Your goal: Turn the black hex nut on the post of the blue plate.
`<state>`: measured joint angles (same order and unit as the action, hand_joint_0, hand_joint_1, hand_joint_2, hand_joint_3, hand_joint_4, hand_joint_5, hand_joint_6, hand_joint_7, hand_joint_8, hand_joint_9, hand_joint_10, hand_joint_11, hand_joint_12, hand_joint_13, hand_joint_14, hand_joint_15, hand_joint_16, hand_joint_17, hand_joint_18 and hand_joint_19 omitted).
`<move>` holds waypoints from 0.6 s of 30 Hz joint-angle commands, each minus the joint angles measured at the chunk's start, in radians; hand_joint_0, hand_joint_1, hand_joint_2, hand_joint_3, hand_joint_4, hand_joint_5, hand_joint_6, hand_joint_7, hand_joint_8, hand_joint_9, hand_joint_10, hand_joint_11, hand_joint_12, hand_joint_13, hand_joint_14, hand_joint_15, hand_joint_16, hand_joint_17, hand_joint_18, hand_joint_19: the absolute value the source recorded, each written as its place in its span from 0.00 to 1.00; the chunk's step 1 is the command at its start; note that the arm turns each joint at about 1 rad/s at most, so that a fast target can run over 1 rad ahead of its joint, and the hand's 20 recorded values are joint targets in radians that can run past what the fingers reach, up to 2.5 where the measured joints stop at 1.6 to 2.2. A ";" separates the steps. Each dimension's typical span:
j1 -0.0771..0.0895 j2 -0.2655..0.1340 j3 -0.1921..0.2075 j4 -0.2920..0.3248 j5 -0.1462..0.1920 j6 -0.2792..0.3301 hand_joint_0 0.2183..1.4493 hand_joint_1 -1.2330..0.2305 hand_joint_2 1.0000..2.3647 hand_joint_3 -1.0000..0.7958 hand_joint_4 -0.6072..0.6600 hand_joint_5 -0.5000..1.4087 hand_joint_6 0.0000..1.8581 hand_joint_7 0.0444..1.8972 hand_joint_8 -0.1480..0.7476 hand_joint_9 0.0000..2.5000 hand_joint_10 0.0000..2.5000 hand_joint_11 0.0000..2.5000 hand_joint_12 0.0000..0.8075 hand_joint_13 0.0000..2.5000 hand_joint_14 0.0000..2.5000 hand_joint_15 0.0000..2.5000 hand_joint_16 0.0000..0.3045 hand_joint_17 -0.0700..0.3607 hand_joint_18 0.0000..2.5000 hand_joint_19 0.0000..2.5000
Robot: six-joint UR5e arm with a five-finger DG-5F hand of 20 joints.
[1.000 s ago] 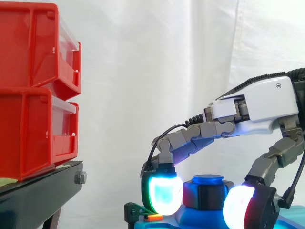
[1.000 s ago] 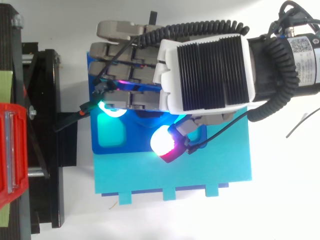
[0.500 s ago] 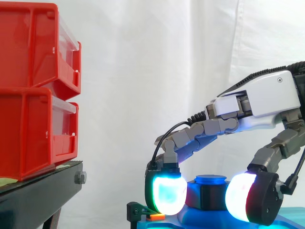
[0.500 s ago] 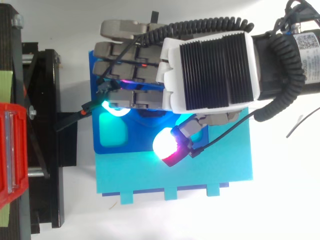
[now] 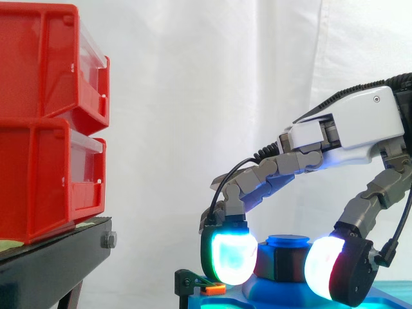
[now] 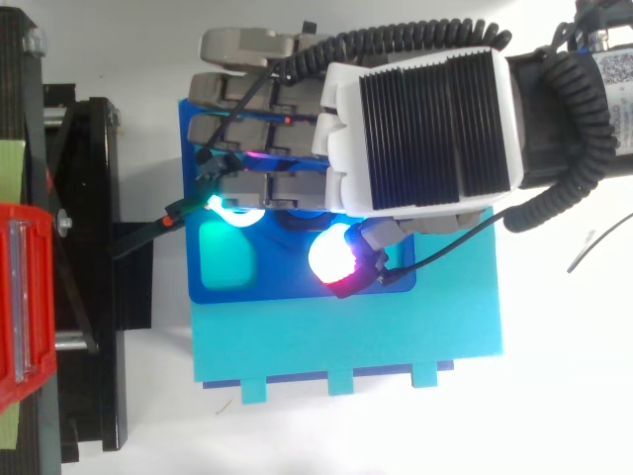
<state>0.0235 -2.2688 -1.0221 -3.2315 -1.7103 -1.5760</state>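
Arching in from the right, the robot hand (image 5: 351, 132) hangs over the blue plate (image 6: 213, 292), which lies on a lighter blue base (image 6: 346, 341). Its fingers (image 5: 230, 257) and thumb curl downward, with the glowing pads pressed against opposite sides of the black hex nut (image 5: 283, 264), pinching it. The nut sits on the plate's blue post (image 5: 288, 242), just below the post's rounded top. To the left, well apart, red bins (image 5: 45, 116) are stacked on a black stand (image 5: 51, 264).
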 commanded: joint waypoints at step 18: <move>-0.002 0.000 0.000 0.001 0.000 -0.001 0.31 0.30 0.01 0.37 0.65 0.17 0.27 0.61 0.46 0.16 0.00 0.00 0.44 0.08 0.00 0.00 0.15 0.39 0.05 0.04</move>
<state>0.0215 -2.2690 -1.0215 -3.2301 -1.7104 -1.5769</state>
